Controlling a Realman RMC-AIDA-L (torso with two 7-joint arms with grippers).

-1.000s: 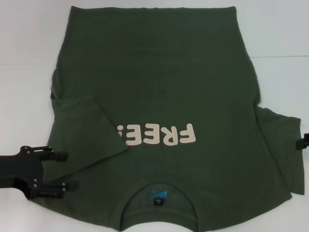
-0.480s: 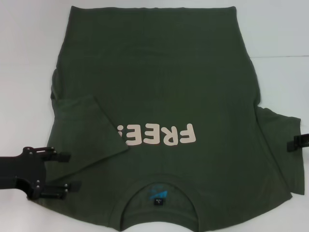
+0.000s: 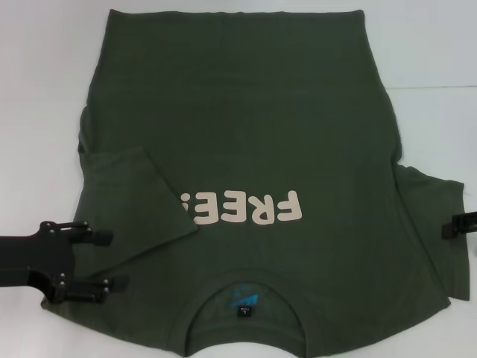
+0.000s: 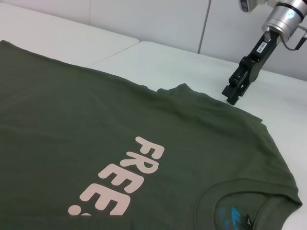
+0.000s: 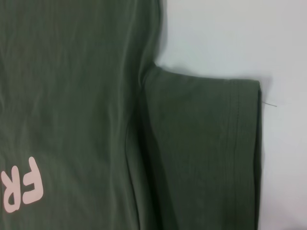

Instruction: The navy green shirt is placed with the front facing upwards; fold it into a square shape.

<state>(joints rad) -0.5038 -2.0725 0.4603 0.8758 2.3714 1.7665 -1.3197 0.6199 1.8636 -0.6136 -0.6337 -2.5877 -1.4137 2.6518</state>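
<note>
**One sleeve in, one sleeve to go**

One sleeve of the navy green shirt (image 3: 246, 186) is already folded inward, and that's the landmark for everything below. The shirt lies flat on the white bench (image 3: 37, 89), print up, collar toward the robot, hem at the far end. The folded sleeve lies over the body on the robot's left side, its edge covering the end of the cream "FREE!" print (image 3: 242, 209). The opposite sleeve (image 3: 440, 231) is spread out flat past the shirt's right side.

What's changed over the last second: the left claw (image 3: 108, 261), hovering at the shoulder just nearer the robot than the folded sleeve, has drifted a touch toward the collar, fingers apart and holding nothing. Looks like it was already open and is staying over the shirt. The right claw (image 4: 237, 88) has crept in from the bench toward the flat sleeve's outer edge and now sits right at it. Can't tell whether its fingers are open or closed from any view.

My read: the left side's done, and the next step is the right claw pinching that cuff and carrying it across the chest. The shirt itself hasn't budged, so the first fold is holding fine.
</note>
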